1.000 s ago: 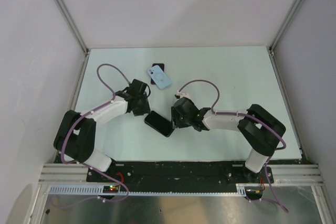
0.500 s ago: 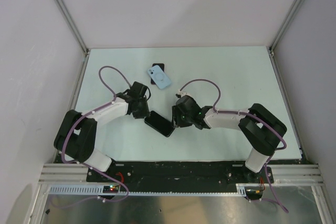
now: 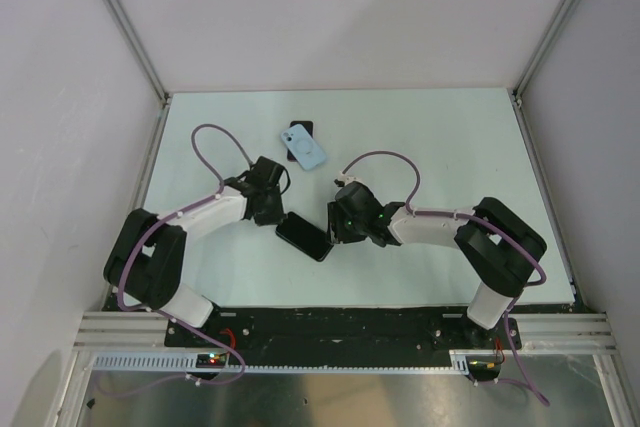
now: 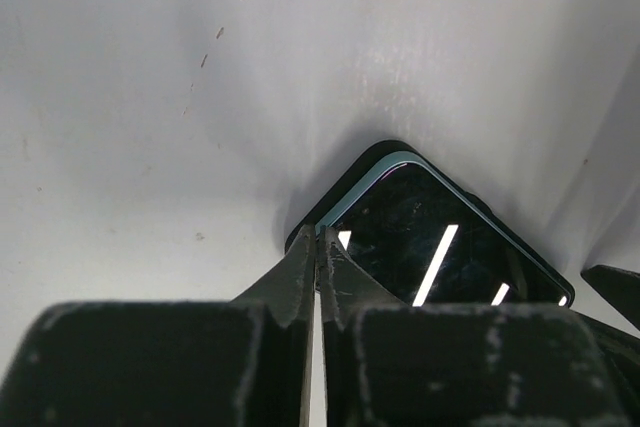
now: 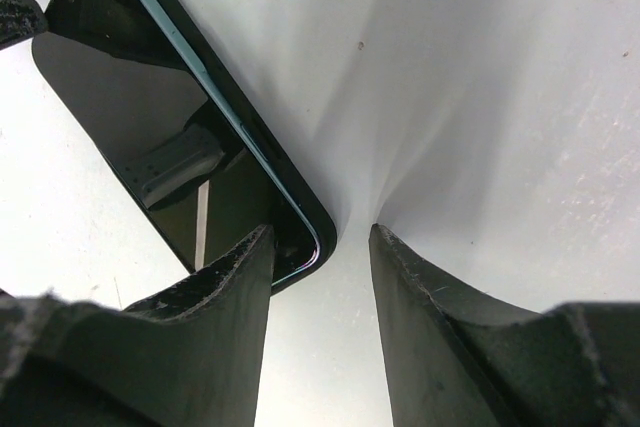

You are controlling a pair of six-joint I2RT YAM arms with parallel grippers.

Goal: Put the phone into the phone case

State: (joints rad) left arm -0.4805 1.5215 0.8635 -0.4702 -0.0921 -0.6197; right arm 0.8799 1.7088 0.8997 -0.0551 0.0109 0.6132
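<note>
Change, left gripper: the left gripper [image 4: 318, 252] goes from partly spread a second ago to fully closed. It holds nothing, and its joined tips rest at the far corner of the phone [image 3: 303, 235].
Change, left arm: it has edged slightly toward that corner in the overhead view.
Right gripper: the right gripper [image 5: 320, 237] is unchanged, with its jaws at medium width. One finger sits over the phone's near corner and the other on the table [image 3: 450, 137] beside it. It clamps nothing.
Phone location: the phone lies flat and screen up between the two grippers, near the front centre. It has not visibly shifted.
Phone case: a black rim [image 5: 273, 152] surrounds the phone's pale teal edge and is judged to be the phone case.
Meaning for task: closed tips suit pressing, not grasping. The step is judged to be seating the corners. Whether every corner is fully seated cannot be told.
Surroundings: a light blue slab [image 3: 304, 151] with a ring mark lies farther back, partly over a small dark item [image 3: 299, 128], well apart from the work.
Obstructions: nothing lies between the grippers and the phone. Both grippers crowd opposite corners.
</note>
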